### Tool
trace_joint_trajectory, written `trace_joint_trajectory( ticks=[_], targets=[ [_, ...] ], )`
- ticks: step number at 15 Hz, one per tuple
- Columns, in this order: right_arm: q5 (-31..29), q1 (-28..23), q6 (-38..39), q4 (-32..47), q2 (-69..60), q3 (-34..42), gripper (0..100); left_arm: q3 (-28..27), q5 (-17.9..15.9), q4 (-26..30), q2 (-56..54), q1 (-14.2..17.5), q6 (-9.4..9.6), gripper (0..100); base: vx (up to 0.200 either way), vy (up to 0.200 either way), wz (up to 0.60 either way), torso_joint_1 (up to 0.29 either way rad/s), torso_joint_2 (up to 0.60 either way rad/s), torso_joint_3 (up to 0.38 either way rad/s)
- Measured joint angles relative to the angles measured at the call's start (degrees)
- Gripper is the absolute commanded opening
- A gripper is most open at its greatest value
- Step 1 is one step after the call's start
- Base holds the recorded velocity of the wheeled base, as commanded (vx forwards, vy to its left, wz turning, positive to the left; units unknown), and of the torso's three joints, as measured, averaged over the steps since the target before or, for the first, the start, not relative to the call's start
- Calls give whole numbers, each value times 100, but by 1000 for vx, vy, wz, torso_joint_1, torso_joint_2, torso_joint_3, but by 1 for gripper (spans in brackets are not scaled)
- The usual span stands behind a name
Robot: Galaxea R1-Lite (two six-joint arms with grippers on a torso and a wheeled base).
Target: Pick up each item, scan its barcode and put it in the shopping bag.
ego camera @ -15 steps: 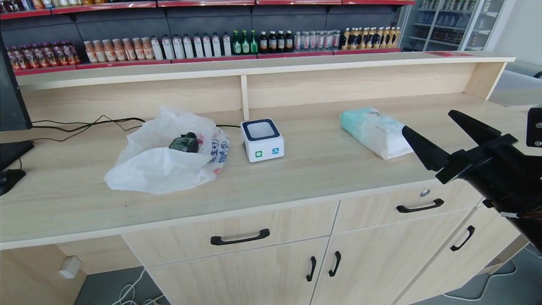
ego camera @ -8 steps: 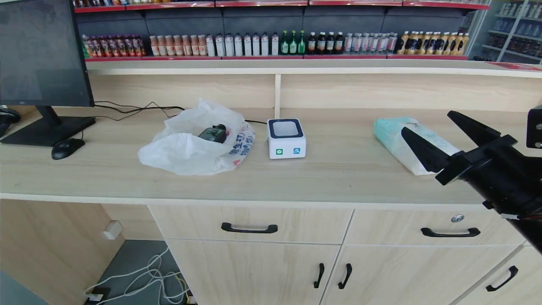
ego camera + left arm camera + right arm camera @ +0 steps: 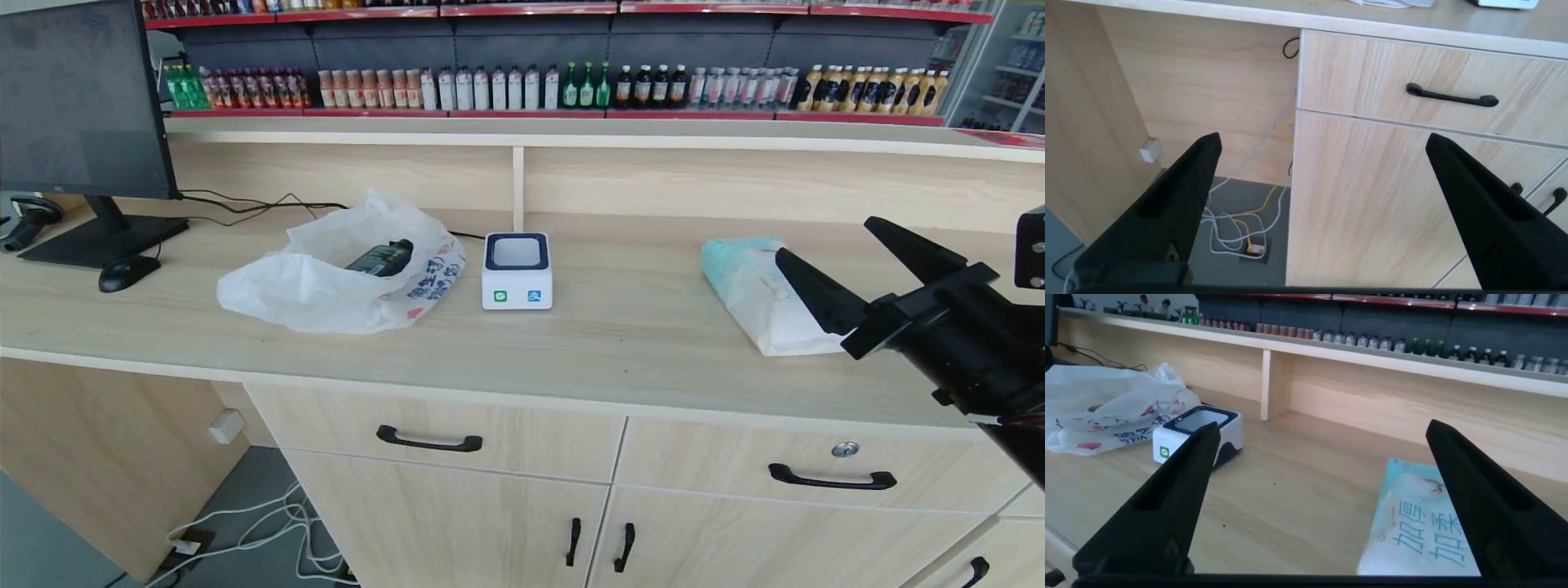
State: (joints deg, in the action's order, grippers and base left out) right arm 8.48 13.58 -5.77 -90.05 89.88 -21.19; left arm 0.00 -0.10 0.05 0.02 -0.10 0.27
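A white plastic shopping bag (image 3: pixel 318 282) lies open on the wooden counter (image 3: pixel 620 343), with a dark item (image 3: pixel 377 256) inside it. Just to its right stands the white box scanner (image 3: pixel 517 271) with its window facing up. Farther right a teal and white soft pack (image 3: pixel 747 290) lies flat. My right gripper (image 3: pixel 824 238) hangs open above the counter's right end, just in front of the pack, holding nothing. In the right wrist view the right gripper (image 3: pixel 1323 429) faces the pack (image 3: pixel 1417 523), scanner (image 3: pixel 1196 433) and bag (image 3: pixel 1110 408). My left gripper (image 3: pixel 1319 147) is open, low before the drawer fronts (image 3: pixel 1413 73).
A monitor (image 3: pixel 82 106), a mouse (image 3: pixel 126 272) and cables (image 3: pixel 237 200) occupy the counter's left end. A raised back ledge with a thin divider (image 3: pixel 517 188) borders the rear. Bottle shelves (image 3: pixel 571 86) stand behind. Drawers and cupboard doors with black handles (image 3: pixel 429 443) lie below.
The head camera has turned, bringing the monitor and mouse into view at the left. Bag, scanner and pack keep their places on the counter. The right gripper stays open.
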Motion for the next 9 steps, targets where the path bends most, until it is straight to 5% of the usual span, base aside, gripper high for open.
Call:
trace_joint_trajectory(
  ticks=[3,9],
  targets=[
    [-1,-9,0,17,85,-20,100,0,0,9,0,-1,2,100,200,-133,0,15,4,2],
    [-9,6,38,13,85,333,100,0,0,5,0,-1,11,100,0,0,0,0,0,0]
  ],
)
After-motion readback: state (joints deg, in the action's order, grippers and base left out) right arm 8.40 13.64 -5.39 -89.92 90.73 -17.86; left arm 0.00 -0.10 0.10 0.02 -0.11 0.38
